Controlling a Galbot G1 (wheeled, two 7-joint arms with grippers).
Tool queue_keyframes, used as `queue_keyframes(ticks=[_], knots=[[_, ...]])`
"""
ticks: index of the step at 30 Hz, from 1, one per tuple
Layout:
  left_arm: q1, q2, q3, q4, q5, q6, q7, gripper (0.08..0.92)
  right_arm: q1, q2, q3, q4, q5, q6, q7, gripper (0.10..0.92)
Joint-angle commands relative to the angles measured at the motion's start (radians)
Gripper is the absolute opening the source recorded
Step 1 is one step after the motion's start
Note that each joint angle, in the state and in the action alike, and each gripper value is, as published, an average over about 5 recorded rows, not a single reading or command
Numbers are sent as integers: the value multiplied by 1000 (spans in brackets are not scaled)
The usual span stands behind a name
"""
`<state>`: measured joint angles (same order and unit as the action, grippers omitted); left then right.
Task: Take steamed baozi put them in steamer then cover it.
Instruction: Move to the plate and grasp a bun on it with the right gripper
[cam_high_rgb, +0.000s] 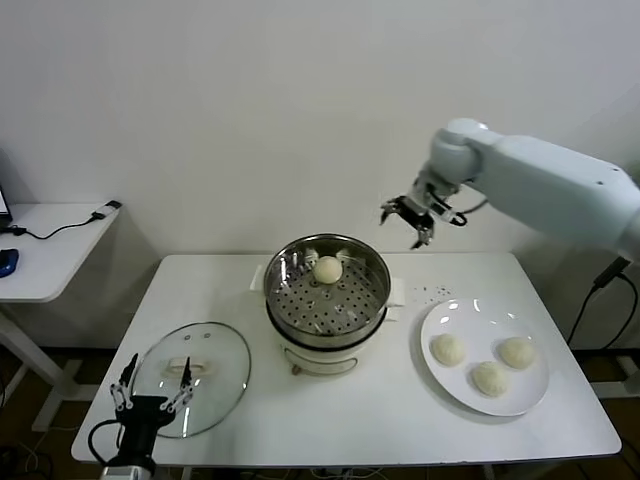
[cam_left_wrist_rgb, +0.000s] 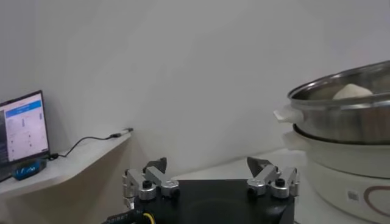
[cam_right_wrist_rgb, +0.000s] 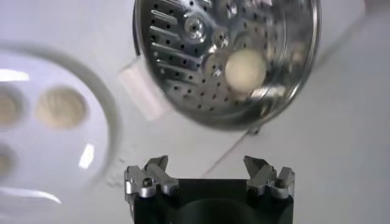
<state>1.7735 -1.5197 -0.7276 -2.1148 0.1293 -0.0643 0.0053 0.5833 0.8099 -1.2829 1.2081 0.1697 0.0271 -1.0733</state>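
Note:
The steel steamer (cam_high_rgb: 290, 285) stands mid-table on its white pot base. One cream baozi (cam_high_rgb: 328, 268) lies on its perforated floor at the back; it also shows in the right wrist view (cam_right_wrist_rgb: 245, 69). Three baozi (cam_high_rgb: 448, 348) (cam_high_rgb: 516, 351) (cam_high_rgb: 489, 377) lie on a white plate (cam_high_rgb: 470, 318) to the right. The glass cover (cam_high_rgb: 215, 345) lies flat at the front left. My right gripper (cam_high_rgb: 416, 214) hangs open and empty, high behind the steamer's right side. My left gripper (cam_high_rgb: 152, 392) is open and empty at the front left table edge, by the cover.
A side desk (cam_high_rgb: 50, 250) with a cable and a blue mouse stands to the left; a lit screen (cam_left_wrist_rgb: 23, 128) sits on it. A white wall is close behind the table. The pot's side handle (cam_high_rgb: 396, 292) juts toward the plate.

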Motion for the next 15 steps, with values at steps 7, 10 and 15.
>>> queue_keyframes(ticks=[7, 10, 15], knots=[[10, 2, -3, 6, 1, -3, 1, 823, -349, -240, 107, 26, 191, -307, 28, 823], [10, 1, -2, 9, 3, -3, 1, 823, -432, -218, 159, 0, 125, -292, 13, 823], [11, 0, -2, 14, 6, -3, 1, 823, -516, -171, 219, -30, 58, -279, 3, 823]])
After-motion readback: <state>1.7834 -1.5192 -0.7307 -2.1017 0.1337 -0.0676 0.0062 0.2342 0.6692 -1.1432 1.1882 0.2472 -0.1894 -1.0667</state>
